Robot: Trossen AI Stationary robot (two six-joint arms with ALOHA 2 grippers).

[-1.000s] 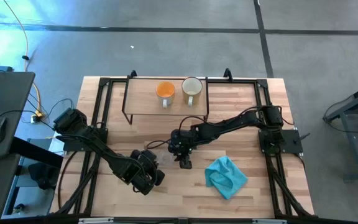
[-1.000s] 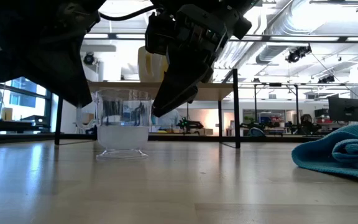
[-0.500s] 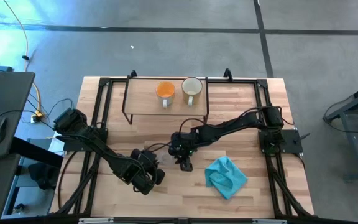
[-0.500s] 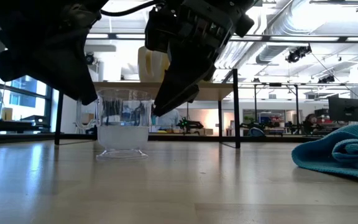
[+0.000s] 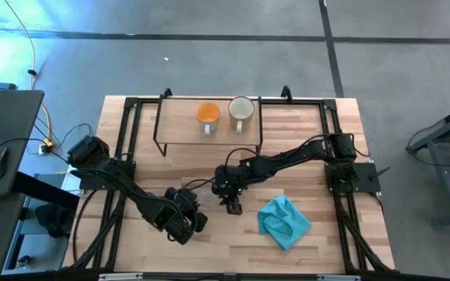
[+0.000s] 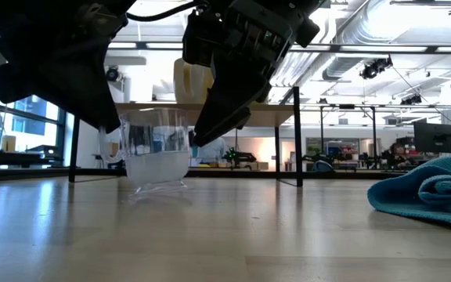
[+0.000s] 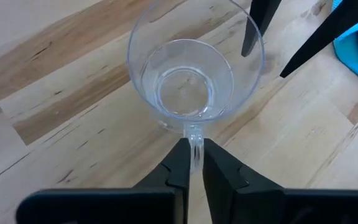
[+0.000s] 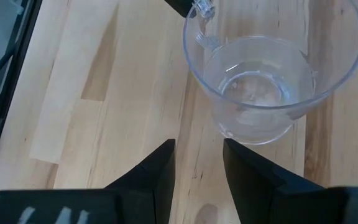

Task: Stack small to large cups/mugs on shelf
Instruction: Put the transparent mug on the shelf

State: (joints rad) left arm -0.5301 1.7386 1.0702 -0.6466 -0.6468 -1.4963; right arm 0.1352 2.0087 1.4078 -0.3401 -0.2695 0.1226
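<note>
Pale wood planks make up the tabletop [image 5: 303, 148], and toward its front edge our left claw [image 7: 192, 163] is pinched shut on the thin handle of the small clear glass cup [image 7: 194, 78], which sits tilted with its base partly off the wood. Our right claw [image 8: 197, 163] hovers just beside the cup, fingers apart, gripping nothing. On the low light-wood shelf [image 5: 180, 125] at the back edge wait the orange mug [image 5: 207, 114] and the cream-white mug [image 5: 241, 110]. We judge the slim, slick handle the risk: the cup could swing, slip or knock the right claw's fingers as it rises
</note>
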